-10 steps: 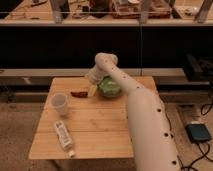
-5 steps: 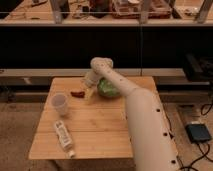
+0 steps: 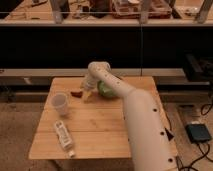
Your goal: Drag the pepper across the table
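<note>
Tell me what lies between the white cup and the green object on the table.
In the camera view, the small red pepper and, right beside it, the gripper lie between the white cup and the green object.

Counted on one wooden surface [image 3: 102, 125]: one white cup [image 3: 60, 104] at centre left, one bottle [image 3: 64, 137] lying at lower left, one red pepper [image 3: 76, 93], one green object [image 3: 106, 90] at centre. One gripper [image 3: 88, 93] at centre, just right of the pepper.
</note>
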`<state>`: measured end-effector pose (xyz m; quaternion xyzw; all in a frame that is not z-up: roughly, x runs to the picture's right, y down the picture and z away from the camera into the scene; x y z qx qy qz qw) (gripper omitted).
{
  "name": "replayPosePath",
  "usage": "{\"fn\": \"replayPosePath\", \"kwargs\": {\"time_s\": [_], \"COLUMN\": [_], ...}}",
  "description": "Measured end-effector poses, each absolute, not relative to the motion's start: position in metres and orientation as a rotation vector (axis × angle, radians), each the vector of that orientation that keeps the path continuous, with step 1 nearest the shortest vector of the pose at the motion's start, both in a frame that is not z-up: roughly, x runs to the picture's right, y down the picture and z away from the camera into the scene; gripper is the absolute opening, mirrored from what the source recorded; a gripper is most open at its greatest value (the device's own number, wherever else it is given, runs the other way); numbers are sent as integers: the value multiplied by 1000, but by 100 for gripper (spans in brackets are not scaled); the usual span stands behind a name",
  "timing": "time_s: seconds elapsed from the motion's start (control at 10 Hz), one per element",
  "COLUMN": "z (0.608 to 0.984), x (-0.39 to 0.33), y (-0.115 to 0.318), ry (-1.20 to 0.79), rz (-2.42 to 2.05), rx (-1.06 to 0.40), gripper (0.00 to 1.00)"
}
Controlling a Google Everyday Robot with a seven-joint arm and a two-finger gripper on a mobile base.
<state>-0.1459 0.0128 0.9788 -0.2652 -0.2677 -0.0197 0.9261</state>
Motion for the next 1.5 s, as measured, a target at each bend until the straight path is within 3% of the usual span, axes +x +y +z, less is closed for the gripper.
{"fn": "replayPosePath", "kwargs": {"time_s": [1.5], "z": [985], "x": [-141], "y": [15], "ry": [-508], "rz": [-47], "rx": [-530], "gripper": [45]}}
